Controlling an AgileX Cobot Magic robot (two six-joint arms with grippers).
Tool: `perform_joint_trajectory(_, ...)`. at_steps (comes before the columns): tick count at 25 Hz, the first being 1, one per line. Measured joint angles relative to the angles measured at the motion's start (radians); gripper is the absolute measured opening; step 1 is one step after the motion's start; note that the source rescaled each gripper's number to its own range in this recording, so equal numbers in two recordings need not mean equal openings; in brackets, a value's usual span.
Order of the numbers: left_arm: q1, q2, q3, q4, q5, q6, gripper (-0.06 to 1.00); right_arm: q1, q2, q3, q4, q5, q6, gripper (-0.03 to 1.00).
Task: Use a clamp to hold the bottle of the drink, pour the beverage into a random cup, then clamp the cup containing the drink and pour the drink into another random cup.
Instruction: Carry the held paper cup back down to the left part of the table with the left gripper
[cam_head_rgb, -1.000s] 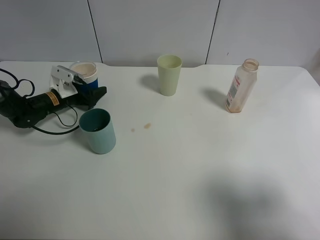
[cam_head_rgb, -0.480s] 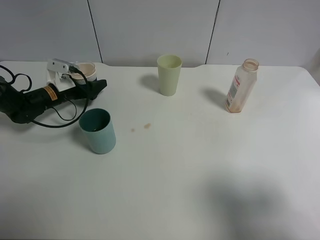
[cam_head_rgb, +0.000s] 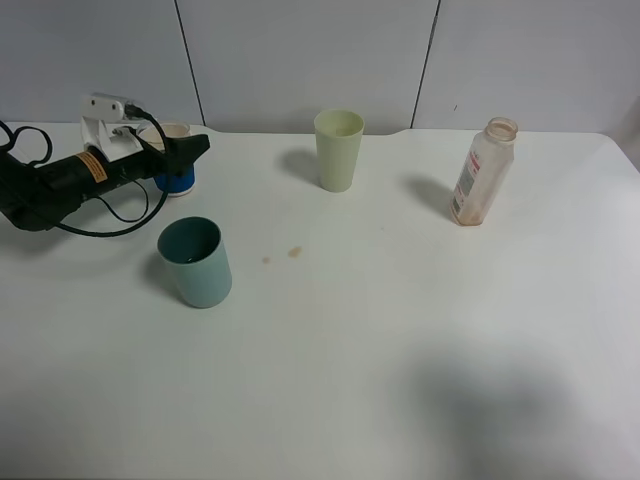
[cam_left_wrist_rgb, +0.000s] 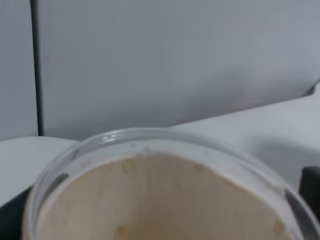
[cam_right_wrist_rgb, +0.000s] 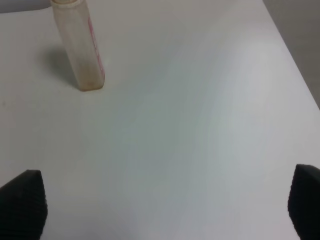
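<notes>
Since the earlier frames, the left end effector (cam_head_rgb: 188, 157) has risen with hardly any sideways or back-and-forth movement and the blue-banded cup (cam_head_rgb: 174, 176) has stayed about where it was, just behind the teal cup (cam_head_rgb: 196, 261), and is now seen upright again.

In the exterior high view the jaws of the left end effector are seen on either side of the blue-banded cup, but whether the cup is gripped or already let go cannot be told from the pictures. In the left wrist view the cup's rim (cam_left_wrist_rgb: 165, 142) fills the lower frame, and its pale inside appears empty. The right end effector (cam_right_wrist_rgb: 165, 200) is out of the exterior view; in its own wrist view its dark fingertips (cam_right_wrist_rgb: 22, 200) are seen spread wide with nothing between them.

The bottle (cam_head_rgb: 483, 171) stands upright well apart on the right side, stained brown inside and apparently emptied. The teal cup stands nearer the front, just forward of the left end effector.

Both pours are judged to be done. The coming move turns on one relation: the cup's long axis is vertical, between the jaws, so a withdrawal straight back along the arm's line would be needed to clear it without tipping. The left arm is by far the nearer.
</notes>
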Motion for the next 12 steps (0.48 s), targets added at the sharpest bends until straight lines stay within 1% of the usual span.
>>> perform_joint_trajectory(12,0.001,-0.032,0.022,-0.001,0.000,-0.017,0.72,0.000,0.000,0.000,0.000,0.000,0.000,1.00)
